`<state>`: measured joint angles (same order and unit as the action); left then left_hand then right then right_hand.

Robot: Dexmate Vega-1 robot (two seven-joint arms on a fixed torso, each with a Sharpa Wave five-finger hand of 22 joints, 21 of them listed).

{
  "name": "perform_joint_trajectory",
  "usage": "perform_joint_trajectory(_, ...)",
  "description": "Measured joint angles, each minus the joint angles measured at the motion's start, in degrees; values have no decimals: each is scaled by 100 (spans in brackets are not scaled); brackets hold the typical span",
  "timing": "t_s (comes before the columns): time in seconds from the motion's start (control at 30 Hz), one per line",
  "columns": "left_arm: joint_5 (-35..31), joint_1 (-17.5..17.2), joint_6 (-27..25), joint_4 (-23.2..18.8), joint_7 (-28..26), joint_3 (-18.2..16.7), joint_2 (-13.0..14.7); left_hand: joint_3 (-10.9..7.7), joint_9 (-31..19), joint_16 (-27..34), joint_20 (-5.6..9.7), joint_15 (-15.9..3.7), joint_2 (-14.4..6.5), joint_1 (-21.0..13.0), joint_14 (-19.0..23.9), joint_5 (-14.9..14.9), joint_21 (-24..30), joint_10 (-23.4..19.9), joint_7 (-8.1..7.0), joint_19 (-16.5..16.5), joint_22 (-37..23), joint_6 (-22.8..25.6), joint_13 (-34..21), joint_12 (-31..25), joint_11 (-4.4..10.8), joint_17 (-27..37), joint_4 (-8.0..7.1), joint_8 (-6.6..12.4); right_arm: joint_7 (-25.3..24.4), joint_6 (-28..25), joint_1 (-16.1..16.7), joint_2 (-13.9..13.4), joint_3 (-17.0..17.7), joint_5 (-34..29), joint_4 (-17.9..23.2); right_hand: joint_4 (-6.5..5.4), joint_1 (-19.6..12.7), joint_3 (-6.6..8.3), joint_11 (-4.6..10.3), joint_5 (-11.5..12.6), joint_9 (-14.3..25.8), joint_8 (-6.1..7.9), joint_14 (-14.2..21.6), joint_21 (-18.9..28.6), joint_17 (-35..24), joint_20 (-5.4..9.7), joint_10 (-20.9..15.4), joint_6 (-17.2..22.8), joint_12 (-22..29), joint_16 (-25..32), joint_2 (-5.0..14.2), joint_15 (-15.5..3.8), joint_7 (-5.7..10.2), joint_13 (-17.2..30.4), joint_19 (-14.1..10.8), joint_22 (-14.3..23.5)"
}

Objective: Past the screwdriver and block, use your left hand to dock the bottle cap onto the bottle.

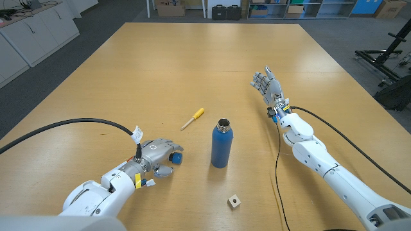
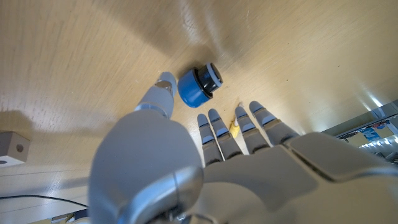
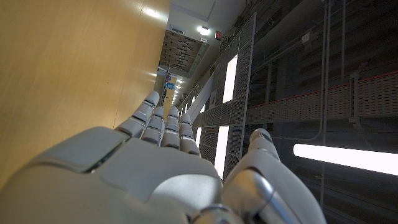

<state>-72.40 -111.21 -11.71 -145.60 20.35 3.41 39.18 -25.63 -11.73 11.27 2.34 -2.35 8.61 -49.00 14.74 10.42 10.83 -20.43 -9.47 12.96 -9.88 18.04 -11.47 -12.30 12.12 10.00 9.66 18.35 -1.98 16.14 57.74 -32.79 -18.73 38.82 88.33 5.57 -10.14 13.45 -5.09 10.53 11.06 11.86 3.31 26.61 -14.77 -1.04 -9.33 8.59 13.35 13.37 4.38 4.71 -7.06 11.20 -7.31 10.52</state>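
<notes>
The left hand (image 1: 158, 156) is hovering low over the wooden tabletop (image 1: 192, 70), its fingers (image 2: 217, 134) spread and reaching toward the blue bottle cap (image 1: 176, 156), which is lying on its side on the tabletop just beyond the fingertips. In the left wrist view the cap (image 2: 199, 84) is sitting between the thumb and the other fingers, and nothing is pinching it. The blue bottle (image 1: 221, 143) is standing upright and uncapped near the middle of the tabletop, just beside the left hand on its right. The yellow-handled screwdriver (image 1: 192, 118) is lying further out, between the left hand and the bottle. A small pale block (image 1: 235, 202) is sitting near the tabletop's front edge, below the bottle. The right hand (image 1: 268, 85) is waiting well apart on the right side, standing on its edge with its fingers (image 3: 158, 121) straight, slightly apart, and holding nothing.
</notes>
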Motion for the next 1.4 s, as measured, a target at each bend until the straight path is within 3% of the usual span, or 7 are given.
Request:
perform_joint_trajectory(0.27, 37, 177, -164, 137, -149, 224, 162, 0, 0, 44, -5, 1, -34, -35, 144, 0, 0, -136, -8, 56, 0, 80, 0, -16, 1, 0, 0, 50, 1, 0, 16, -3, 10, 19, -2, 0, 0, 0, 0, 0, 0, 0, 0, 0, 0, 0, 0, 0, 0, 0, 0, 0, 0, 0, 0, 0)
perform_joint_trajectory(0.47, 95, 287, -274, 223, -234, 355, 265, 0, 0, 44, 1, -12, -58, -58, 278, 0, 0, -275, 88, 62, 0, 189, -1, -22, 8, 0, 0, 94, 11, 6, 23, -4, 19, 28, -24, 0, 0, 0, 0, 0, 0, 0, 0, 0, 0, 0, 0, 0, 0, 0, 0, 0, 0, 0, 0, 0)
perform_joint_trajectory(0.8, 268, 407, -469, 350, -523, 508, 433, -38, 29, 89, -10, -19, -87, -134, 615, 0, 43, -666, -22, 217, 0, 554, 29, -44, -13, 0, 3, 200, 20, 27, 20, -2, 20, 28, -38, 0, 0, 0, 0, 0, 0, 0, 0, 0, 0, 0, 0, 0, 0, 0, 0, 0, 0, 0, 0, 0)
perform_joint_trajectory(1.17, 526, 548, -669, 506, -774, 661, 641, -66, 55, 89, 1, -20, -110, -156, 821, 0, 43, -1025, -31, 328, 0, 851, 28, -107, -3, 0, -16, 276, 20, 23, 12, 3, 16, 28, -47, 0, 0, 0, 0, 0, 0, 0, 0, 0, 0, 0, 0, 0, 0, 0, 0, 0, 0, 0, 0, 0)
perform_joint_trajectory(1.4, 721, 630, -759, 562, -930, 749, 770, -172, 55, 89, -1, -24, -233, -279, 1028, 0, 43, -1436, -96, 412, 0, 1251, 28, -128, 13, 0, -8, 400, 21, -1, -4, 19, 2, 28, -73, 0, 0, 0, 0, 0, 0, 0, 0, -44, 0, 0, 0, 0, 0, 0, 0, 0, 0, 0, 0, 0)
